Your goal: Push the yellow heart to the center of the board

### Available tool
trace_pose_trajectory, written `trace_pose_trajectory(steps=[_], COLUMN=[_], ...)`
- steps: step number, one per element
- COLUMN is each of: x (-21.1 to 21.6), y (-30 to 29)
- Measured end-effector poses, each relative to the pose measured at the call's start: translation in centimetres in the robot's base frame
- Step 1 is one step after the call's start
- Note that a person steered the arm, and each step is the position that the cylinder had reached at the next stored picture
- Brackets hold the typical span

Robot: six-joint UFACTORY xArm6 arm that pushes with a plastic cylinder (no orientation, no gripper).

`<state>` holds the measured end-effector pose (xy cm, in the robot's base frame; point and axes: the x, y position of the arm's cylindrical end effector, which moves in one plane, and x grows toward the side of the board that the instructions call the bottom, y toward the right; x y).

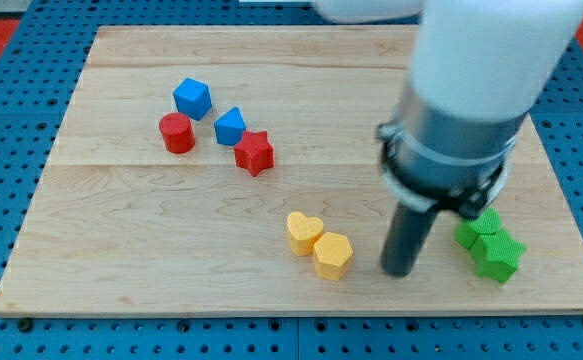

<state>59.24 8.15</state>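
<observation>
The yellow heart (304, 232) lies on the wooden board (171, 220) a little below its middle, toward the view's bottom. A yellow hexagon (333, 255) touches it on its lower right. My tip (399, 270) rests on the board to the right of the yellow hexagon, a short gap away, and further right of the heart. The dark rod rises from it into the arm's large grey and white body (466, 90).
A blue cube (192, 98), a red cylinder (177, 133), a blue triangular block (230, 126) and a red star (255, 152) cluster at the upper left. Two green blocks (491, 243) sit at the right, partly hidden behind the arm.
</observation>
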Motion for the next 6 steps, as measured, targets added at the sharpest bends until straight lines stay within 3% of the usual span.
trace_pose_trajectory(steps=[1,3,4,5,6], x=[1.2,-9.0,-11.9,-13.6,-17.6], y=[-7.0,-6.9,-6.4,-0.9,-5.2])
